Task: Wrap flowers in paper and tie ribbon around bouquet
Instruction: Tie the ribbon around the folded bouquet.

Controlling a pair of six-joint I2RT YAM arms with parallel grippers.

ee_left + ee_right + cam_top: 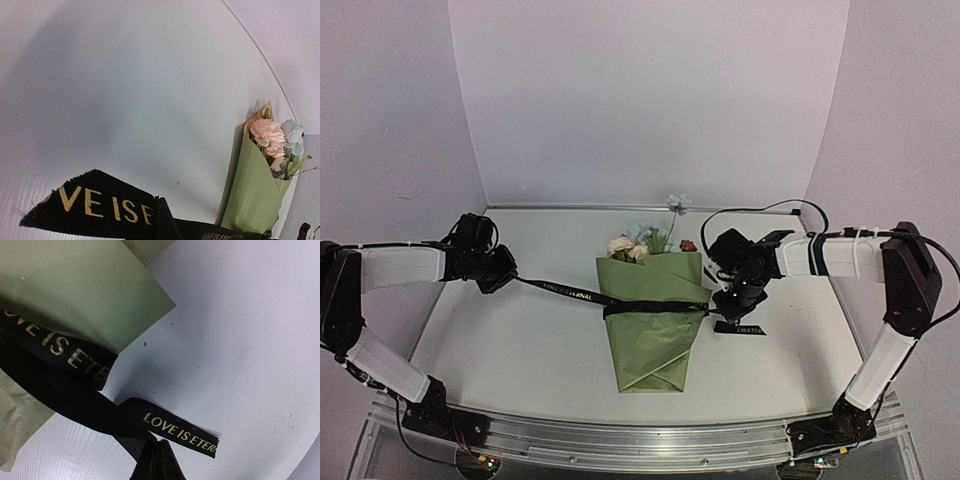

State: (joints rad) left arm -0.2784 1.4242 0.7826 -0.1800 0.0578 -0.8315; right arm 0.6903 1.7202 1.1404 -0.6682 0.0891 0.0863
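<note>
Wrapping looks unfinished: the bouquet (pixel 655 330) lies on the surface (pixel 520 350), the ribbon (pixel 570 292) crossing its middle. The left gripper (pixel 511 277) and the right gripper (pixel 731 311) each pinch a ribbon end; the knot seems unfinished.

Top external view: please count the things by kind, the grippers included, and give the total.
Paper-wrapped bouquet: 1
Black ribbon: 1
Grippers: 2, the left gripper and the right gripper, both shut on the ribbon
Total: 4
</note>
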